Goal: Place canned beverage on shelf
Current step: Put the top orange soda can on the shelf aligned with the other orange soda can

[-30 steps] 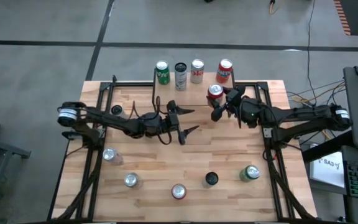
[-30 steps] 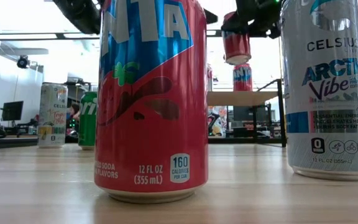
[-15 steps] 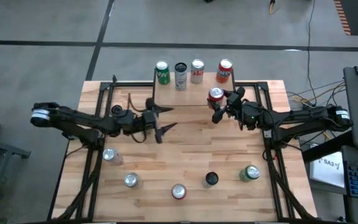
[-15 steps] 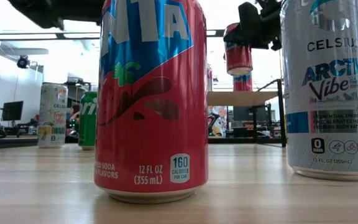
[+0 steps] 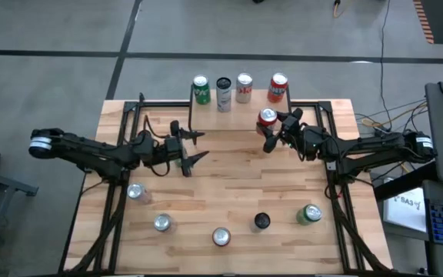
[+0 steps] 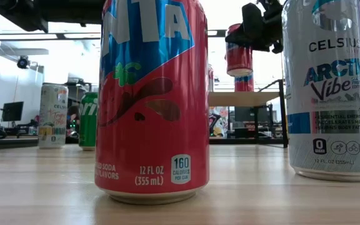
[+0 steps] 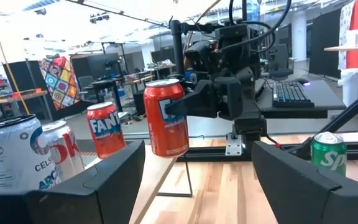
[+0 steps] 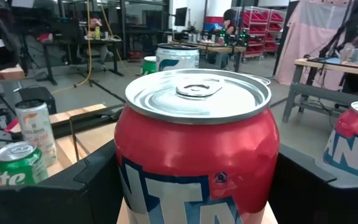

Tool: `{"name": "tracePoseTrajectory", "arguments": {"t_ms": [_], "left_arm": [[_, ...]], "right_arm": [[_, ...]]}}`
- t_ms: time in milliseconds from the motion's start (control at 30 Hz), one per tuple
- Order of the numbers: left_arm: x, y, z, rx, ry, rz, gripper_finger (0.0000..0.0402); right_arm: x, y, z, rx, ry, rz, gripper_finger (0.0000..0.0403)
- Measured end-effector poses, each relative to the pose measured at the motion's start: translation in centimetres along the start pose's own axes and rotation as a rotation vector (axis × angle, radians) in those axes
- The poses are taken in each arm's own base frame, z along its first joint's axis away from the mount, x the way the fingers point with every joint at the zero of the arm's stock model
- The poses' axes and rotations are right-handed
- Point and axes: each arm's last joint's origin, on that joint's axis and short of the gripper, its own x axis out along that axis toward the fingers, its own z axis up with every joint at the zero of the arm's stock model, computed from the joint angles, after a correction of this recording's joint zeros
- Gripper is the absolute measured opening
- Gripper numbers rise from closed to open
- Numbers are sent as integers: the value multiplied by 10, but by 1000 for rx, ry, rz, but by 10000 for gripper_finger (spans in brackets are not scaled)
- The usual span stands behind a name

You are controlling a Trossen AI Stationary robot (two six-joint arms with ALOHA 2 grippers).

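Note:
A red can (image 5: 266, 118) is held by my right gripper (image 5: 271, 129) over the right part of the shelf (image 5: 225, 119), a low riser with a light wood top board at the table's far edge. The can also shows in the low view (image 6: 239, 50), the left wrist view (image 7: 166, 118) and the right wrist view (image 8: 194, 143). A green can (image 5: 200, 88), a black-and-white can (image 5: 223, 93), a white can (image 5: 244, 88) and a red can (image 5: 278, 87) stand on the shelf's far side. My left gripper (image 5: 195, 148) is open and empty, left of the shelf. My right gripper pinches the red can's side wall (image 7: 178, 112) between its two fingers (image 8: 73, 186), one on each side. The fingers come level from the table's right side. The can is upright, top up, lifted clear above the shelf board.
Several cans stand on the table's near half: silver ones (image 5: 135, 191) (image 5: 162, 223), a red one (image 5: 221, 236), a dark one (image 5: 261, 221) and a green one (image 5: 309, 213). Black frame rails (image 5: 129, 123) run along both table sides.
My left gripper has drawn back toward the table's left edge, staying open and empty. My right gripper has sunk a little with the red can, which stays upright over the shelf.

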Motion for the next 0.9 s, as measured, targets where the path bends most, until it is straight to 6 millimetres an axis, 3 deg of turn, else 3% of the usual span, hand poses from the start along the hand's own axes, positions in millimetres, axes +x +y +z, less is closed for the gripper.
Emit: {"name": "tracePoseTrajectory", "arguments": {"t_ms": [900], "left_arm": [[9, -3, -3, 6, 21, -2, 281]], "right_arm": [[-1, -2, -5, 1, 18, -46, 290]]}}
